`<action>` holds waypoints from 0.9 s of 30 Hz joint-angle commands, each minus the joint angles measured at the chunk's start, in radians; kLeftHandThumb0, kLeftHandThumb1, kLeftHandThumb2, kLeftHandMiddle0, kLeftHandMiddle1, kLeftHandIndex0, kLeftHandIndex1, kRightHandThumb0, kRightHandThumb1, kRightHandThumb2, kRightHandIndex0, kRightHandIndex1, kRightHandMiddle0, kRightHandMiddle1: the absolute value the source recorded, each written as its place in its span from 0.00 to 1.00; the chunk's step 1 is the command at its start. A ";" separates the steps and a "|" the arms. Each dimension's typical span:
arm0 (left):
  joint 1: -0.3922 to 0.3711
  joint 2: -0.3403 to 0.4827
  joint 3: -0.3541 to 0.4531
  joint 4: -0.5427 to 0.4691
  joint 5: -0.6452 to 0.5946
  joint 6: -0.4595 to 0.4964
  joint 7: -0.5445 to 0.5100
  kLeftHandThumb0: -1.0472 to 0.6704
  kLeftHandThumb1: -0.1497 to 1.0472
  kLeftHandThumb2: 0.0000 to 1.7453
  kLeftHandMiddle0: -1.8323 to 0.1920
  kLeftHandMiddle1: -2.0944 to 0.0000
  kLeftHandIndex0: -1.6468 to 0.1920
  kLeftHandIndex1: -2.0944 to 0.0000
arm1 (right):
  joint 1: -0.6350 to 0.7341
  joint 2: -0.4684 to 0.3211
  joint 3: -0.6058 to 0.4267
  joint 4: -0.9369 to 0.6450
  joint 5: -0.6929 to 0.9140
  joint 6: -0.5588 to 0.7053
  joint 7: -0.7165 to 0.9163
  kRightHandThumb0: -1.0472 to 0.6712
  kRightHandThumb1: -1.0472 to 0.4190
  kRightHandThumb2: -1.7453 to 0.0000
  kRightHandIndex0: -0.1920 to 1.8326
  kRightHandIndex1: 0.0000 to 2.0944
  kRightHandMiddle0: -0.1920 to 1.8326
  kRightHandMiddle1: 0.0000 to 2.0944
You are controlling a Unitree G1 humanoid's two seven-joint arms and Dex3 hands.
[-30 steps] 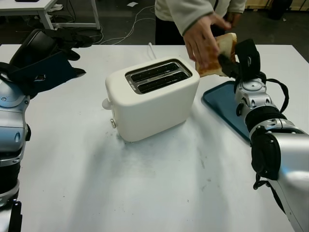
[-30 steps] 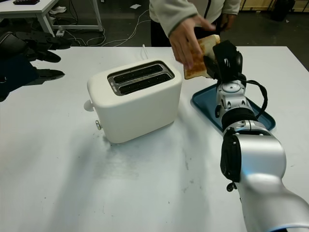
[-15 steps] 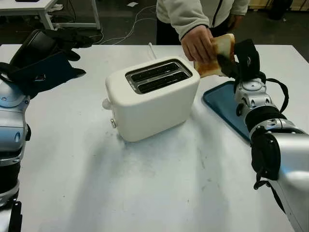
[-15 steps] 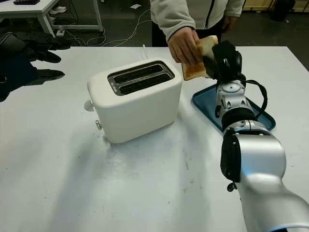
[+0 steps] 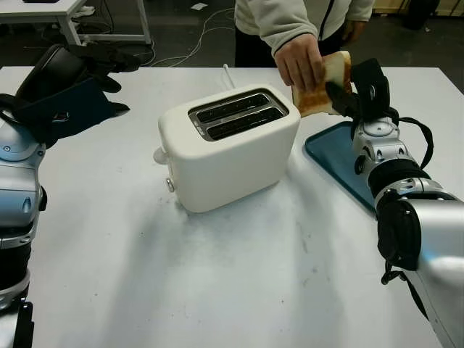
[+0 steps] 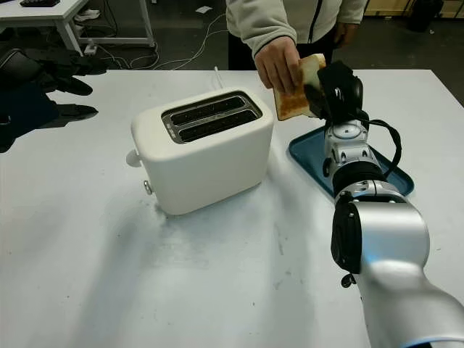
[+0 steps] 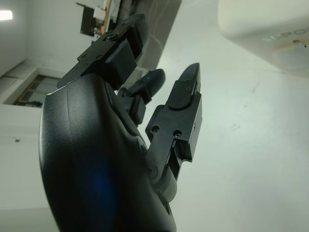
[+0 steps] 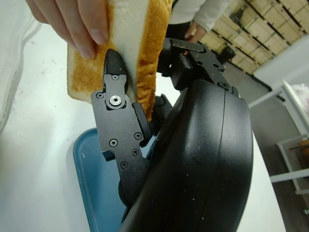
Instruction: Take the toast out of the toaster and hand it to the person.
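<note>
A slice of toast (image 5: 324, 85) is held upright in the air to the right of the white toaster (image 5: 228, 148), between the fingers of my right hand (image 5: 354, 94). A person's hand (image 5: 299, 61) grips the same slice from its far left side. In the right wrist view, the person's fingers (image 8: 82, 29) pinch the toast (image 8: 140, 43) just above my black finger (image 8: 118, 101). Both toaster slots (image 5: 235, 114) stand empty. My left hand (image 5: 69, 83) hangs open above the table's far left, away from the toaster.
A blue tray (image 5: 341, 163) lies on the white table to the right of the toaster, under my right hand. The person (image 5: 297, 18) stands behind the table's far edge. A white cord (image 5: 227, 75) runs back from the toaster.
The person's hand closed on the toast and stayed about where it was. My right hand and the slice stayed almost in place. The left arm has not moved.
</note>
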 commanded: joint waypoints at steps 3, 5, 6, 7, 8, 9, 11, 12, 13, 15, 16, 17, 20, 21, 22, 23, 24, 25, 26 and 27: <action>-0.005 0.003 -0.005 0.004 0.001 -0.016 0.004 0.65 0.86 0.00 0.70 0.63 0.52 0.99 | -0.021 -0.008 -0.017 -0.014 0.020 -0.027 0.017 0.46 0.09 0.84 0.46 0.83 0.33 0.83; -0.006 -0.001 -0.003 0.000 -0.002 -0.011 0.005 0.66 0.86 0.00 0.70 0.63 0.52 0.99 | -0.013 -0.012 -0.015 -0.015 0.014 -0.050 0.013 0.44 0.09 0.88 0.46 0.82 0.39 0.71; -0.005 -0.003 -0.001 -0.001 -0.003 -0.011 0.006 0.66 0.86 0.00 0.70 0.63 0.52 0.99 | -0.009 -0.013 -0.018 -0.015 0.017 -0.061 0.015 0.39 0.09 0.92 0.46 0.75 0.44 0.56; -0.004 -0.004 0.000 -0.001 -0.004 -0.010 0.007 0.66 0.86 0.00 0.70 0.63 0.52 0.99 | -0.008 -0.016 -0.022 -0.016 0.023 -0.065 0.037 0.32 0.09 0.95 0.48 0.57 0.48 0.39; -0.003 -0.004 0.000 -0.001 -0.003 -0.008 0.007 0.66 0.86 0.00 0.70 0.63 0.52 0.99 | -0.006 -0.024 -0.009 -0.018 0.016 -0.078 0.100 0.25 0.09 0.97 0.44 0.39 0.46 0.23; -0.003 -0.003 -0.002 -0.002 -0.001 -0.004 0.007 0.66 0.87 0.00 0.70 0.63 0.52 1.00 | -0.005 -0.036 0.013 -0.020 -0.001 -0.083 0.160 0.15 0.09 0.95 0.30 0.18 0.31 0.10; -0.001 0.001 -0.004 -0.004 0.004 -0.004 0.005 0.66 0.87 0.00 0.70 0.63 0.52 1.00 | -0.005 -0.052 0.039 -0.021 -0.020 -0.086 0.232 0.06 0.09 0.93 0.16 0.05 0.17 0.03; 0.000 0.002 -0.004 -0.005 0.004 -0.003 0.005 0.66 0.87 0.00 0.70 0.63 0.52 1.00 | -0.006 -0.057 0.046 -0.023 -0.024 -0.087 0.242 0.02 0.09 0.94 0.12 0.02 0.13 0.01; 0.001 0.001 -0.003 -0.006 0.003 -0.004 0.005 0.65 0.87 0.00 0.70 0.63 0.52 1.00 | -0.005 -0.061 0.054 -0.026 -0.030 -0.092 0.244 0.01 0.09 0.95 0.11 0.01 0.11 0.01; 0.002 0.000 -0.001 -0.009 0.001 0.004 0.004 0.65 0.87 0.00 0.70 0.63 0.52 1.00 | -0.002 -0.065 0.055 -0.029 -0.030 -0.104 0.252 0.00 0.10 0.97 0.10 0.00 0.10 0.00; 0.002 0.000 -0.002 -0.010 0.002 0.008 0.004 0.65 0.87 0.00 0.70 0.63 0.52 1.00 | 0.000 -0.067 0.050 -0.031 -0.024 -0.112 0.260 0.00 0.11 0.98 0.10 0.00 0.10 0.00; 0.003 0.001 -0.003 -0.012 0.005 0.010 0.004 0.65 0.87 0.00 0.70 0.63 0.53 1.00 | 0.002 -0.071 0.040 -0.033 -0.012 -0.114 0.276 0.00 0.12 0.99 0.10 0.00 0.10 0.00; 0.005 0.002 -0.005 -0.017 0.008 0.024 0.003 0.63 0.87 0.00 0.70 0.63 0.52 1.00 | 0.014 -0.086 0.019 -0.042 0.011 -0.132 0.307 0.01 0.17 1.00 0.09 0.00 0.09 0.00; 0.005 -0.001 -0.002 -0.019 0.006 0.034 0.003 0.63 0.87 0.00 0.71 0.64 0.53 1.00 | 0.024 -0.092 0.023 -0.050 0.005 -0.150 0.295 0.03 0.17 1.00 0.09 0.00 0.09 0.00; 0.005 -0.004 -0.001 -0.020 0.004 0.041 0.005 0.62 0.87 0.00 0.71 0.64 0.53 1.00 | 0.037 -0.096 0.026 -0.060 -0.001 -0.164 0.279 0.04 0.17 1.00 0.09 0.00 0.09 0.00; 0.007 -0.004 0.000 -0.021 0.004 0.045 0.006 0.62 0.88 0.00 0.71 0.64 0.53 1.00 | 0.050 -0.098 0.029 -0.071 -0.005 -0.175 0.262 0.05 0.16 0.99 0.09 0.00 0.09 0.00; 0.010 -0.005 0.002 -0.022 0.003 0.043 0.008 0.62 0.88 0.00 0.71 0.64 0.53 1.00 | 0.073 -0.095 0.018 -0.086 0.009 -0.198 0.254 0.07 0.16 0.99 0.09 0.00 0.09 0.00; 0.016 -0.010 0.009 -0.023 -0.003 0.039 0.013 0.63 0.88 0.01 0.71 0.64 0.53 1.00 | 0.100 -0.089 0.005 -0.106 0.026 -0.226 0.253 0.11 0.15 0.99 0.09 0.00 0.09 0.00; 0.025 -0.018 0.018 -0.027 -0.007 0.024 0.024 0.64 0.88 0.01 0.71 0.64 0.53 1.00 | 0.138 -0.079 -0.018 -0.138 0.058 -0.259 0.268 0.15 0.15 0.99 0.09 0.00 0.09 0.00; 0.034 -0.026 0.026 -0.030 -0.010 0.009 0.034 0.66 0.88 0.01 0.71 0.64 0.53 1.00 | 0.170 -0.070 -0.034 -0.168 0.084 -0.281 0.282 0.20 0.14 0.99 0.09 0.00 0.09 0.00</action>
